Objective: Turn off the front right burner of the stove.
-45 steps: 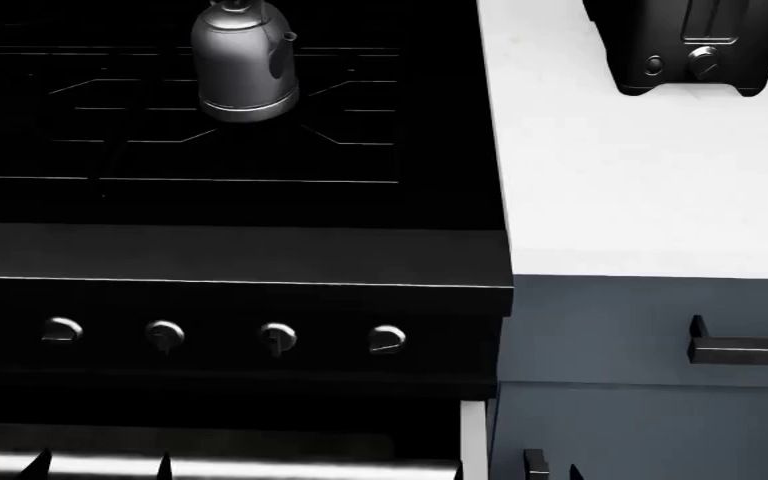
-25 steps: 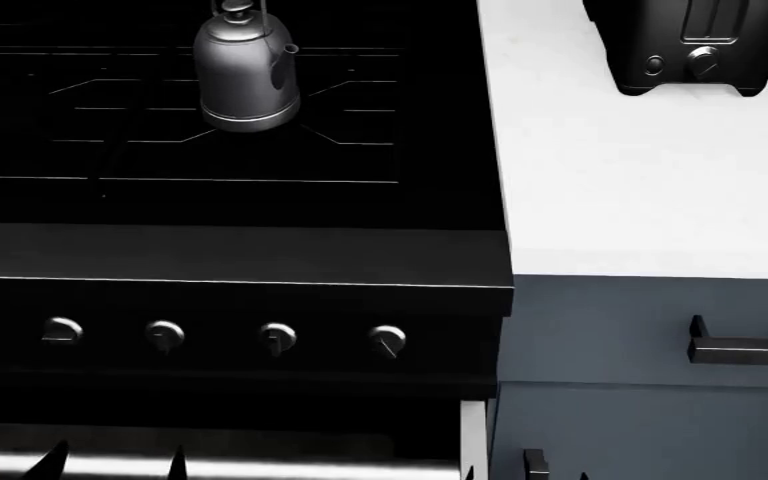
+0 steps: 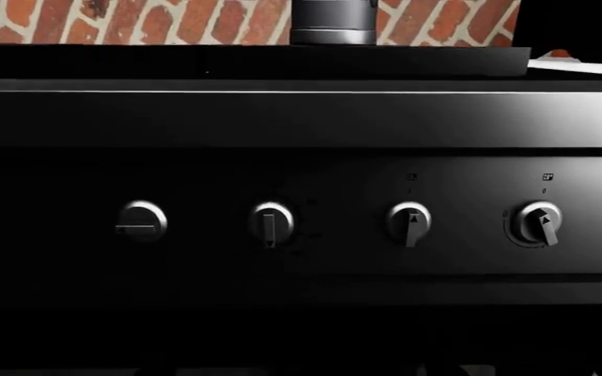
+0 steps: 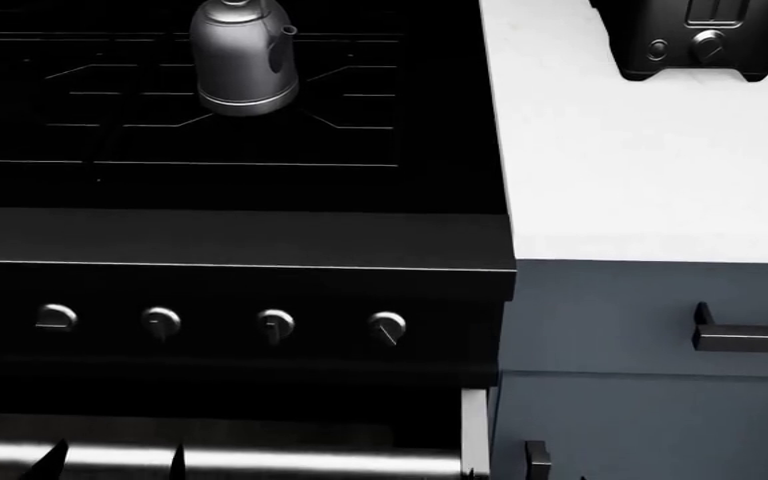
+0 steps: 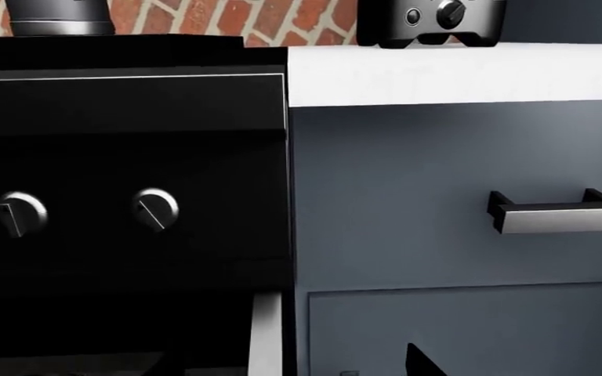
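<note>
The black stove (image 4: 224, 240) fills the left of the head view, with a row of small silver knobs on its front panel. The rightmost knob (image 4: 387, 326) has a slanted pointer; it also shows in the left wrist view (image 3: 538, 223) and the right wrist view (image 5: 156, 208). The steel oven bar handle (image 4: 304, 461) runs along the bottom. My left gripper (image 4: 113, 466) is open, its two dark fingertips apart, low in front of the bar and well below the knobs. One finger (image 5: 422, 362) of my right gripper shows before the cabinet, far from the knob; the jaws look open.
A silver kettle (image 4: 244, 60) stands on the cooktop grates. A white counter (image 4: 624, 180) with a black toaster (image 4: 698, 40) lies right of the stove. Below it is a grey-blue cabinet (image 4: 598, 330) with a black handle (image 4: 751, 338).
The rightmost knob's pointer has turned from level to slanted. The head view has shifted a little, so the stove sits higher in the picture. The left fingertips show slightly more.
</note>
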Tool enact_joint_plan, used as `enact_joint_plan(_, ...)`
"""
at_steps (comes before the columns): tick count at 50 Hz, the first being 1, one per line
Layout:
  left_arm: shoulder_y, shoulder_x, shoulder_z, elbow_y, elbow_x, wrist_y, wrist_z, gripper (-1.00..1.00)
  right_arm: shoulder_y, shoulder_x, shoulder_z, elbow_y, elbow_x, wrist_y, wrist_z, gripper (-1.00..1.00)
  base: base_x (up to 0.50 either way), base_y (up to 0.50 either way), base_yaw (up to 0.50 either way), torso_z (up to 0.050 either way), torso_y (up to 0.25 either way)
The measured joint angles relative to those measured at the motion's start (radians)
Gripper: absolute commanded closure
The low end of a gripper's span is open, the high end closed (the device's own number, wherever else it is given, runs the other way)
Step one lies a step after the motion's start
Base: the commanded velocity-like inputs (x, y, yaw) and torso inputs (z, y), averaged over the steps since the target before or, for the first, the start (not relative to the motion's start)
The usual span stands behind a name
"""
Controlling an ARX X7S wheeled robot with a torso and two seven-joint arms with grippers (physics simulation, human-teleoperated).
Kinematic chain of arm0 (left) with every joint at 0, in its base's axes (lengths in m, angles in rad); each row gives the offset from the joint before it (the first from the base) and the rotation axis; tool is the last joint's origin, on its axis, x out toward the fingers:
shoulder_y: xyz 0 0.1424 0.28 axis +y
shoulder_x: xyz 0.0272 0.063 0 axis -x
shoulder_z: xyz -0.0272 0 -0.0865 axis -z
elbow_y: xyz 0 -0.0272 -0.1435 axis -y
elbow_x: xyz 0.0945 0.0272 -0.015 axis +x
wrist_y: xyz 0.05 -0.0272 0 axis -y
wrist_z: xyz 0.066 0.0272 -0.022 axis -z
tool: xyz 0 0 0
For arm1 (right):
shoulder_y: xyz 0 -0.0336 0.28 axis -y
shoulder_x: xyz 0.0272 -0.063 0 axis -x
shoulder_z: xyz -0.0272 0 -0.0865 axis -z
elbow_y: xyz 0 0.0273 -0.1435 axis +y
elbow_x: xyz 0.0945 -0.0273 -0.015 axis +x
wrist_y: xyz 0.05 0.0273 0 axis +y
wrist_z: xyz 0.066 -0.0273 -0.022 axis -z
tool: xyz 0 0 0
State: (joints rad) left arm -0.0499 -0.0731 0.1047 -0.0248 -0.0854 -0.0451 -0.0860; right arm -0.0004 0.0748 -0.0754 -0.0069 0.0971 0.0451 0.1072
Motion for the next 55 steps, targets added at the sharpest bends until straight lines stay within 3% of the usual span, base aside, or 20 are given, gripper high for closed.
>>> enact_joint_plan(30,0.008,-0.031,0.032,0.007,-0.043,0.006,-0.039,-1.0,0.018,0.026,-0.029,-0.013,0.035,0.068,0.069,-1.0,0.0,0.0,0.0,-0.049,0.0)
enact_joint_plan(46,0.013,-0.044,0.04,0.009,-0.078,0.037,-0.042,-1.0,0.02,0.044,-0.054,-0.011,0.034,0.066,0.09,-1.0,0.0,0.01,0.0,-0.002,0.0)
enact_joint_plan(55,0.016,-0.049,0.049,0.011,-0.088,0.046,-0.047,-1.0,0.02,0.054,-0.068,-0.01,0.026,0.065,0.103,-1.0,0.0,0.5,0.0,0.0,0.0)
